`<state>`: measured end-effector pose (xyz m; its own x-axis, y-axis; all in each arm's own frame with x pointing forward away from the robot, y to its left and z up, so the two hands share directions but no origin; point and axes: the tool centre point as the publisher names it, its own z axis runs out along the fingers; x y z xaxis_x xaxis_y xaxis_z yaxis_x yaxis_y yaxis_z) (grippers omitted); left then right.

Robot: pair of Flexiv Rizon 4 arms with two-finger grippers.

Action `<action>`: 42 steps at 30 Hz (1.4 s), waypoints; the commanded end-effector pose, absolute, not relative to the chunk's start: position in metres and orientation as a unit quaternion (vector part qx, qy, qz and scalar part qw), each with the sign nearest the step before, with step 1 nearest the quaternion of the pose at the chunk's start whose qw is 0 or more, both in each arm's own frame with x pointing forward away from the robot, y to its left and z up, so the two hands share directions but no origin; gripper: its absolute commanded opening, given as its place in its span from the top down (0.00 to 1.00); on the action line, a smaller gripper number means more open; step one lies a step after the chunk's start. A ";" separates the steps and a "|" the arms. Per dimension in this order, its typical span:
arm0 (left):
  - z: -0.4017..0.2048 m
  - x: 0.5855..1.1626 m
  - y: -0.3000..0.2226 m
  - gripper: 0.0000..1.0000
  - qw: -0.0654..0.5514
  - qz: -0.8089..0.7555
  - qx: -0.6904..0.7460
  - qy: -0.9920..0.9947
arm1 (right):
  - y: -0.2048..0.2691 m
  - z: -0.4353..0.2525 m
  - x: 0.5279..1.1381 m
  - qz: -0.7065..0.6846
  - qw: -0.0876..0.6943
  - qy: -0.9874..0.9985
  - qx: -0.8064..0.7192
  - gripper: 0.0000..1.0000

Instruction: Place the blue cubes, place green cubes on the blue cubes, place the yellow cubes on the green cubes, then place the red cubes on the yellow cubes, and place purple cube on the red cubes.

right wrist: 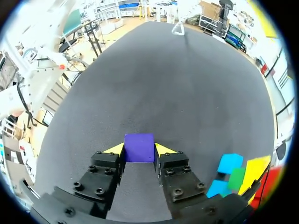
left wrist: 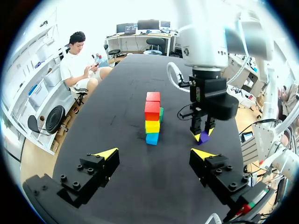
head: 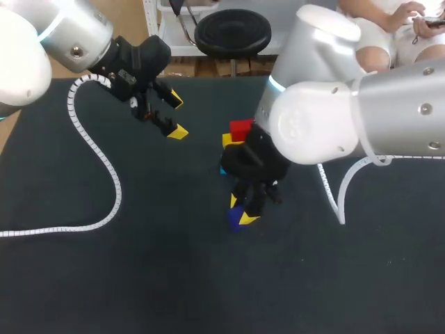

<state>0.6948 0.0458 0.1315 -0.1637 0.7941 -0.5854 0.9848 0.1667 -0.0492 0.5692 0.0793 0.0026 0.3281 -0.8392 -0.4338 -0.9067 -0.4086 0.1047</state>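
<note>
Since the right gripper (right wrist: 139,151) is clamped on the purple cube (right wrist: 139,143), with its yellow tips against two opposite faces, I read this as the last step: purple onto red. The cube sits low over the dark table (head: 139,278). I can't tell whether it is off the surface or touching it.

The stack (left wrist: 152,119) stands just beside that gripper, apart from it. Its near column reads blue, yellow, red from the table up. There is a second red cube (left wrist: 153,96) at the top and back, and a green sliver shows at the side.

My call on the next move: lift straight up above the red cubes, go across, centre over them and lower gently. The stack is narrow, so a sideways nudge from a finger on approach could tip it.

The left gripper (left wrist: 155,154) is wide open, holds nothing, and hangs well off the stack, out of the way.

What each view gives:
- Right wrist: the only clear look at the grip. The stack shows only as colours off to one side.
- Left wrist: the full colour order of the stack, and the gap between it and the purple cube.
- Head: the right arm covers most of the stack. Only red, yellow and a bit of blue show. It does show how far apart the two arms are.
</note>
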 end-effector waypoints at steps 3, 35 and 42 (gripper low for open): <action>0.131 0.697 0.046 0.00 0.219 -0.218 0.609 0.730 | 0.059 0.018 0.558 0.217 0.105 0.559 -0.793 1.00; 0.131 0.697 0.046 0.00 0.219 -0.218 0.609 0.730 | 0.037 0.062 0.570 0.214 0.129 0.611 -0.751 1.00; 0.131 0.697 0.046 0.00 0.219 -0.218 0.609 0.730 | 0.037 0.062 0.570 0.214 0.129 0.611 -0.751 1.00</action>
<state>0.6948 0.0458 0.1315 -0.1637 0.7941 -0.5853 0.9848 0.1667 -0.0492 0.5712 0.0377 0.0622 0.1612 -0.8629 -0.4790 -0.9729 -0.2204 0.0696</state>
